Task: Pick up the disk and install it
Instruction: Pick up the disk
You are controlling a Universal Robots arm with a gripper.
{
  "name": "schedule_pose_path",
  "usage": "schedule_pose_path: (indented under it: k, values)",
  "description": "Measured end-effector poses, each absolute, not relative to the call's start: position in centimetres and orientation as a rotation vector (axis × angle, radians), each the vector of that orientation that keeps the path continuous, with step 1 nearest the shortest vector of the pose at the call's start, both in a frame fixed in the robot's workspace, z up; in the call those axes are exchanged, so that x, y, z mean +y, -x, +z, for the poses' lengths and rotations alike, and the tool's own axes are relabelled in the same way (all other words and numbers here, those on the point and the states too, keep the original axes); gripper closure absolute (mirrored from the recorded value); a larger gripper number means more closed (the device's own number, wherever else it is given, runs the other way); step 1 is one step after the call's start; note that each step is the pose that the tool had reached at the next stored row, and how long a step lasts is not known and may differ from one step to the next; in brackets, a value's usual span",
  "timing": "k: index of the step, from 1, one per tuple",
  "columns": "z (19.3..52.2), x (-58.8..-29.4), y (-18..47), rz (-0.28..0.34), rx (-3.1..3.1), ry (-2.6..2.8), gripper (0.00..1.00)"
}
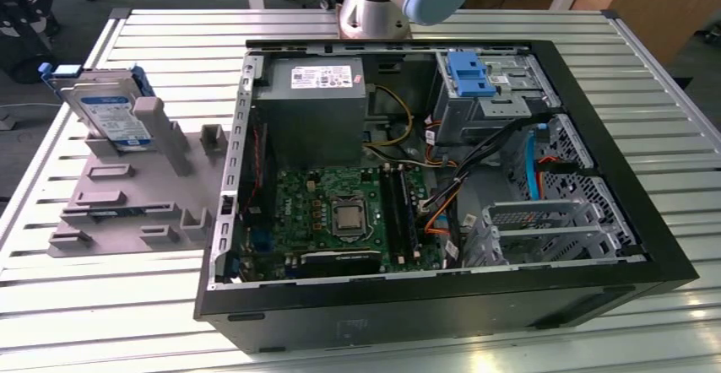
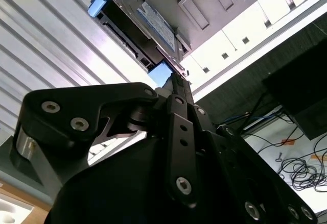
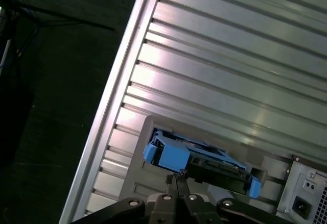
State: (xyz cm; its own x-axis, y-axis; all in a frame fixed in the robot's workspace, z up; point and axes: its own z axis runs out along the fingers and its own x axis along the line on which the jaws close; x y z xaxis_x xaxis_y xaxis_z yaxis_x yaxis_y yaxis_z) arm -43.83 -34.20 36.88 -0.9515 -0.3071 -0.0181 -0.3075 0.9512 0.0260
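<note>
Disk stands on edge in grey holder on slatted table, at exterior view's left, beside open computer case; not installed. In both wrist views gripper points toward disk, jaws closed together, nothing held.

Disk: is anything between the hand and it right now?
Nothing visible does. In the first wrist view the shut hand points at the disk across open air. The disk stands on edge in its grey holder, beside the open computer case, with nothing over it.
</note>
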Motion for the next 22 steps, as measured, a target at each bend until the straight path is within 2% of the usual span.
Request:
schedule_pose_path:
  k: [22]
  values:
    - [36.88, -34.20, 43.83, 0.045, 3.075, 0.575, 0.89]
